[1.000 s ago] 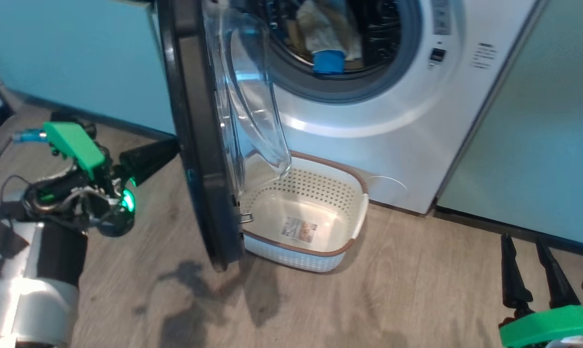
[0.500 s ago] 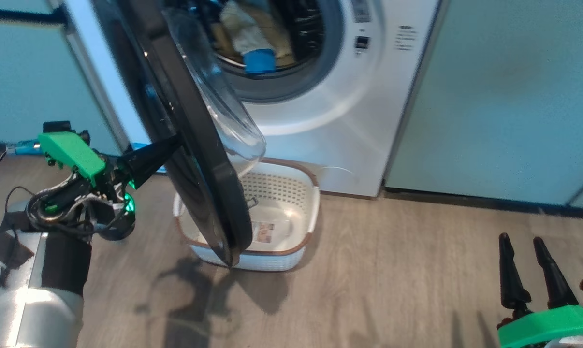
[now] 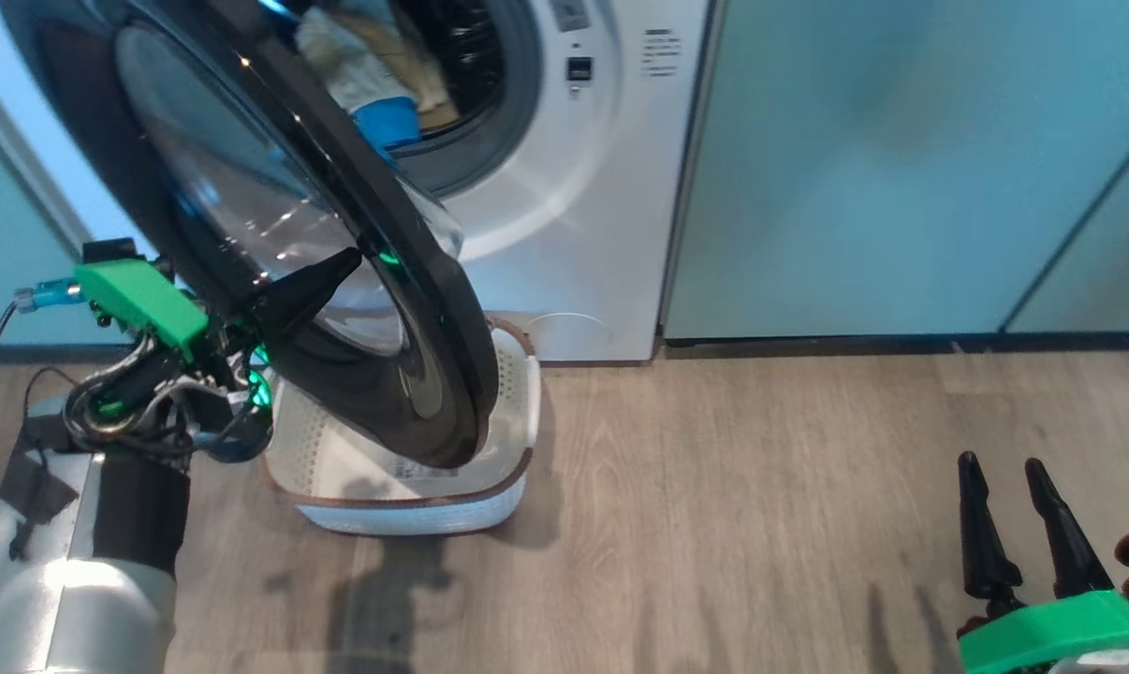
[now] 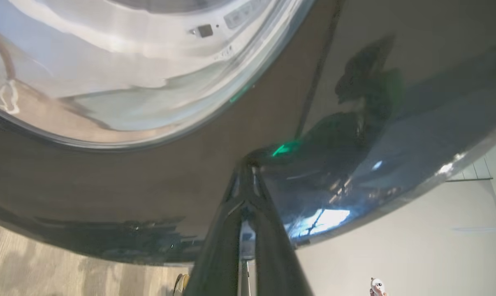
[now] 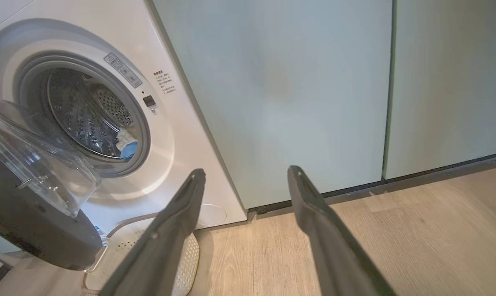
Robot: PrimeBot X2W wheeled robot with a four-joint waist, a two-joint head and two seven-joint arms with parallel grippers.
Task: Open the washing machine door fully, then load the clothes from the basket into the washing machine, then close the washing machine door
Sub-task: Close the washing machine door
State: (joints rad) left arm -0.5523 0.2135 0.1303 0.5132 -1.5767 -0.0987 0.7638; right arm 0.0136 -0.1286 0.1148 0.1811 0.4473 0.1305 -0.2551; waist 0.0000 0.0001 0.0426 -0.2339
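- The large round glossy black washing machine door (image 3: pixel 415 309) with its clear glass centre stands partly open. It is swung out at a slant from the front of the big white front-loading washing machine (image 3: pixel 574 215), and its outer face is turned towards the robot's left arm.
- In the right wrist view the door's clear bulging glass bowl (image 5: pixel 38 164) points back towards the grey-rimmed round opening and the perforated steel drum (image 5: pixel 87 111).
- The pale yellow soft clothes (image 3: pixel 349 61) with a bright blue trim part lie inside the drum, low at the front of the opening, partly hidden behind the door's edge.
- The small rectangular cream plastic basket (image 3: pixel 433 518) with perforated sides and a brown rim sits on the floor right before the machine. The door's lower edge hangs over it and hides much of its inside; a bit of the label sticker shows on its bottom.
- The left gripper (image 3: pixel 349 255) has its two long dark fingers pressed together with nothing between them. Their joined tip touches the door's glossy outer face, on the black ring just beside the glass; the left wrist view shows the tip meeting its own reflection there.
- The right gripper (image 3: pixel 1000 463) is low at the right, well apart from the door and basket, above the wood-grain floor (image 3: pixel 714 524). Its fingers stand wide apart and hold nothing.
- Flat pale green cabinet doors (image 3: pixel 901 168) stand to the right of the machine.
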